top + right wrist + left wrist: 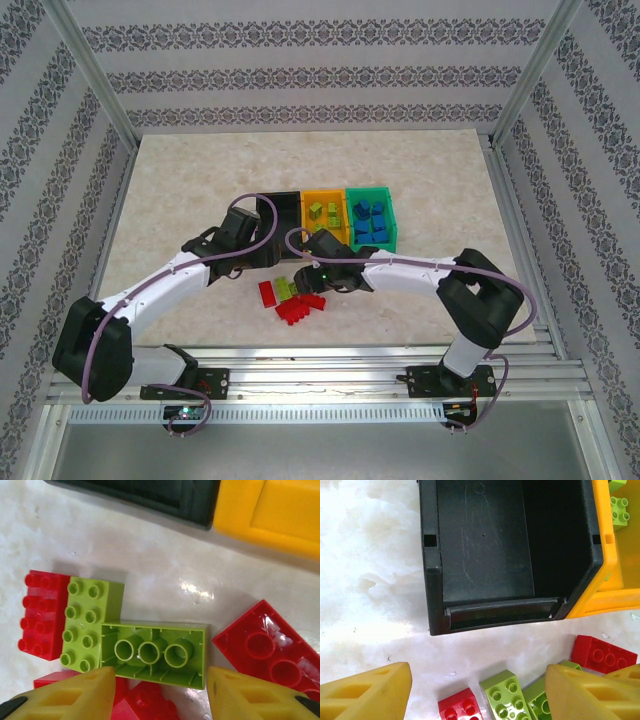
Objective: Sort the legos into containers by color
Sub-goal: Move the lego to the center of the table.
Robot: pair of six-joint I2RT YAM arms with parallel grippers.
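**Operator:** What was the state of each gripper?

**Technician:** The right gripper stood spread over the loose pile. Its fingers sat at either side of the upturned lime brick, and no grip was visible. The left gripper was likewise spread and empty, hovering at the near wall of the black bin.

**Operator:** Which failure modes applied?

**Technician:** Three were judged likely.
1. The upturned lime brick touched a studded lime brick, which itself touched a red brick. Closing there could have pinched or dragged a neighbour along.
2. More red pieces lay beneath the fingers. A descent could have landed on them and tipped the target out of the jaws.
3. Both arms worked close together over one pile, near the bins, so contact between them was possible.

**Operator:** What was the condition and location of the legos?

**Technician:** They were small, glossy studded plastic bricks. Lime bricks lay in the orange bin and blue ones in the green bin. The black bin held nothing, so it was presumably meant for the reds. The loose red and lime bricks lay clustered on the table, just in front of the bins.
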